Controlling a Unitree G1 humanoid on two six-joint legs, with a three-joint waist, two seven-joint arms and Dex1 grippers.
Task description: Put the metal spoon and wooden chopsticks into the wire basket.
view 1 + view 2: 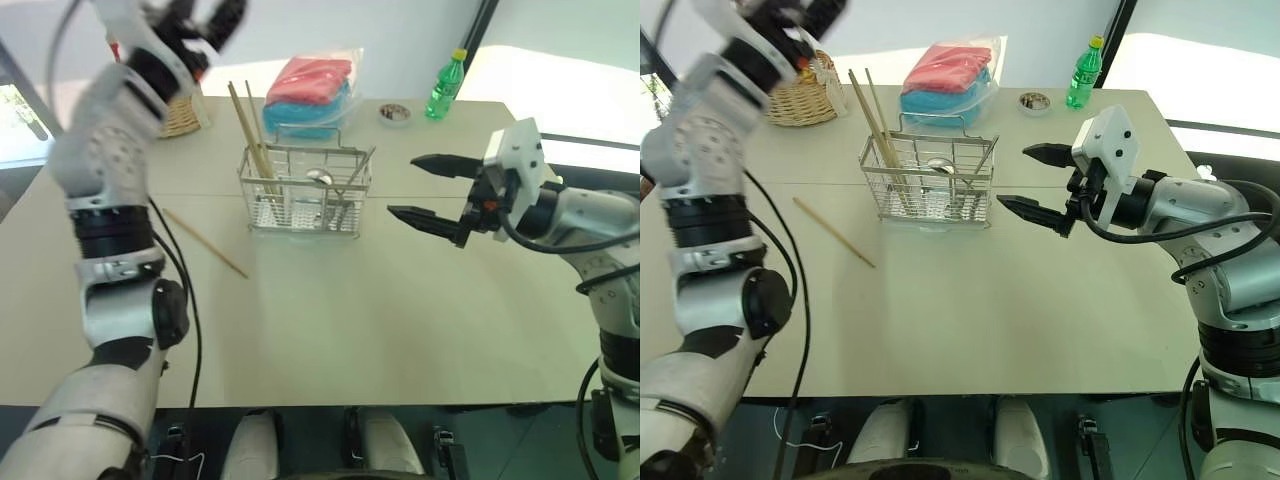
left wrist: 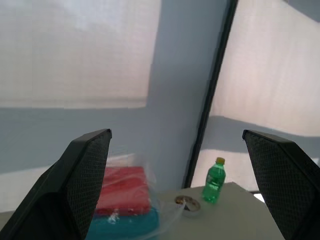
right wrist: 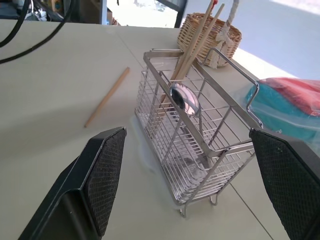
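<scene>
- The wire basket (image 1: 305,190) stands in the middle of the surface (image 1: 400,330), and the metal spoon (image 3: 184,98) is already inside it, bowl up.
- Some wooden chopsticks (image 1: 255,140) lean in the basket's left end, with their tops sticking out high.
- One chopstick (image 1: 205,243) lies flat on the surface, just to the left of the basket and apart from it.
- I think the job now is to fetch that last stick.
- To do it well, the hand should come down from above, with one finger on each side of the thin stick, near its middle.
- It should close gently, so the stick does not roll or slide away.
- Then it should lift the stick high, tip it up on end, and lower it into the basket beside the others.
- It must not bump the tall sticks, or the light basket could tip over.
- The left hand (image 1: 205,25) is up high above the wicker basket (image 1: 800,98), tilted up toward the far wall, its fingers (image 2: 85,170) spread wide with nothing between them.
- The right hand (image 1: 430,195) waits level, near the basket's right side and pointing at it, fingers (image 3: 107,170) spread wide with nothing in them.
</scene>
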